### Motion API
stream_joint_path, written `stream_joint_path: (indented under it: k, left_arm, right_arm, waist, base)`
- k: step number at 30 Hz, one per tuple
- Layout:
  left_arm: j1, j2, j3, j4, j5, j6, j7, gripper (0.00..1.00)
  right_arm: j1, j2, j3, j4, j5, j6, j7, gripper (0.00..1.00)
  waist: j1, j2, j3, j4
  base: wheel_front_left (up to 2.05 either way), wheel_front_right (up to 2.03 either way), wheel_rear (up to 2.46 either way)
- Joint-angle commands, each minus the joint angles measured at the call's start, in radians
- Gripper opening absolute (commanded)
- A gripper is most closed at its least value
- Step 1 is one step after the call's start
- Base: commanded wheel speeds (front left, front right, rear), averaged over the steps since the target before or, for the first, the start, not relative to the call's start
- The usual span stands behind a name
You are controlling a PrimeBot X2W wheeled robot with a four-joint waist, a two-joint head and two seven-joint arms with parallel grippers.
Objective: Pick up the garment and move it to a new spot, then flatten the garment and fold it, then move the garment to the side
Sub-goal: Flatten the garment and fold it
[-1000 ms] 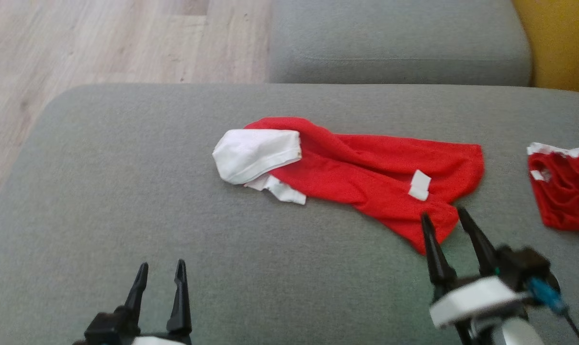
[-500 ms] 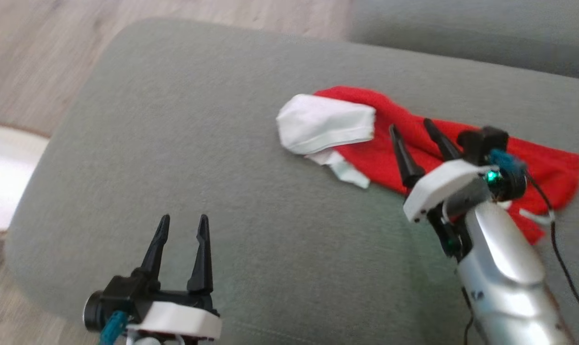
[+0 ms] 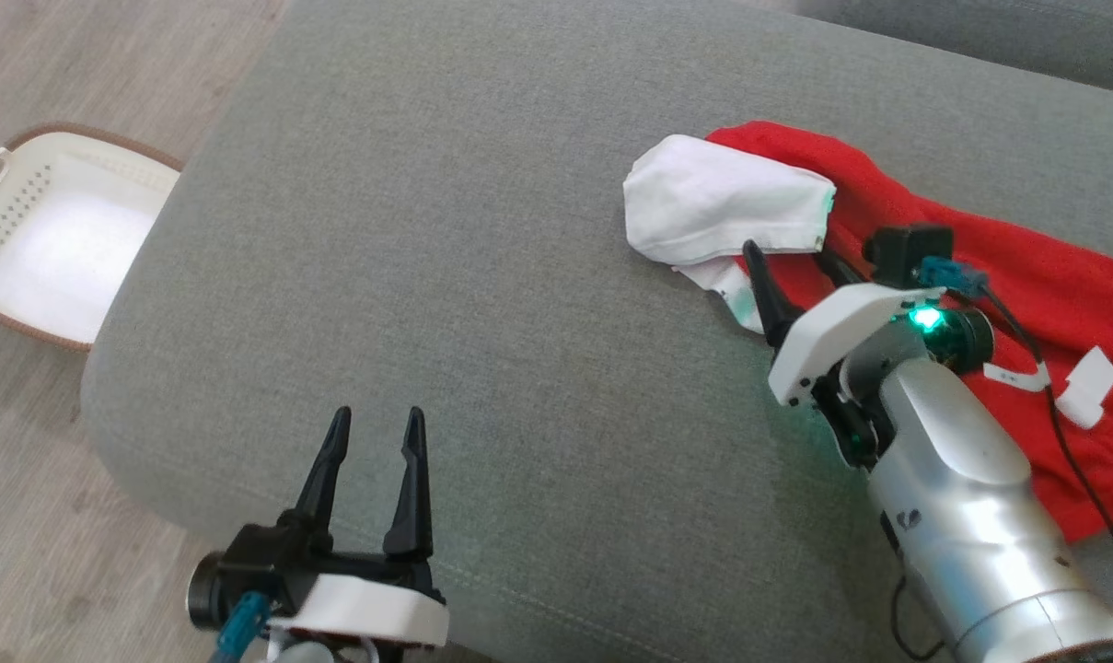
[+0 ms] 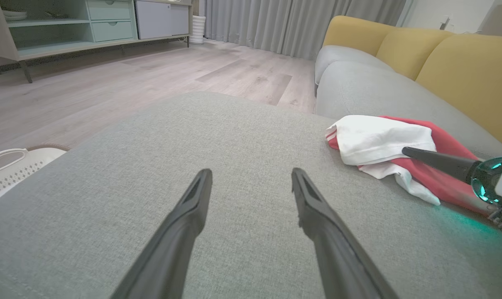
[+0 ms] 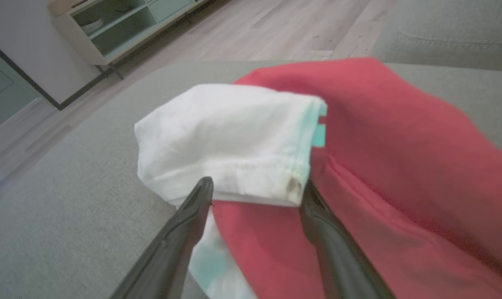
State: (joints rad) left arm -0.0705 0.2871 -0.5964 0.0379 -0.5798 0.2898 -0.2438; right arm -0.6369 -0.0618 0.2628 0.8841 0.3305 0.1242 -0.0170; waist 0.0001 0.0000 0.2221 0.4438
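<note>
White perforated basket on wood floor, 9 o'clock of grey seat cushion. Yellow backrests at 2 o'clock, probably curtains at 12.

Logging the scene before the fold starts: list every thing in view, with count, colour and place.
garment: 1, red with a white sleeve, crumpled on the right part of the near seat cushion
seat cushion: 3, grey, one under the garment, the others beyond it
back cushion: 3, yellow, behind the seats
basket: 1, white with a brown rim, on the floor left of the sofa
floor: 1, pale wood, around the sofa
cabinet: 1, pale green, far side of the room
curtains: 1 set, grey, far wall
left gripper: 1, black, open, over bare cushion
right gripper: 1, black, open, at the garment's white sleeve
</note>
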Motion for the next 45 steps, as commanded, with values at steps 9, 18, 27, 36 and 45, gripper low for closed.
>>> stream_joint_path:
  k: [9,18,27,36,45]
  left_arm:
    - [-0.044,-0.010,0.029,-0.014,0.019,-0.011,-0.015,1.00]
    - [-0.049,-0.014,0.037,0.010,0.018,-0.025,-0.017,1.00]
    - [-0.030,0.003,0.063,0.011,0.020,-0.013,-0.017,1.00]
    - [-0.006,0.031,0.079,-0.007,0.014,0.001,-0.011,1.00]
    - [0.009,0.053,0.091,-0.027,0.010,0.016,-0.004,1.00]
  right_arm:
    - [-0.105,0.012,0.125,-0.011,0.094,0.007,-0.059,0.31]
    - [-0.150,0.012,0.213,0.005,0.165,0.007,-0.085,0.00]
    - [-0.097,0.012,0.472,-0.273,0.393,0.007,-0.043,0.00]
    - [0.061,0.012,0.588,-0.436,0.502,0.007,-0.027,0.00]
    - [0.238,0.012,0.607,-0.390,0.423,0.007,-0.053,1.00]
  waist:
    - [-0.0001,0.0000,0.009,-0.022]
    - [-0.0001,0.0000,0.004,-0.022]
    - [-0.0001,0.0000,-0.066,-0.088]
    - [-0.0001,0.0000,-0.125,-0.148]
    - [-0.0001,0.0000,-0.145,-0.195]
  base:
    - [0.00,0.00,0.00]
    - [0.00,0.00,0.00]
    - [0.00,0.00,0.00]
    - [0.00,0.00,0.00]
    - [0.00,0.00,0.00]
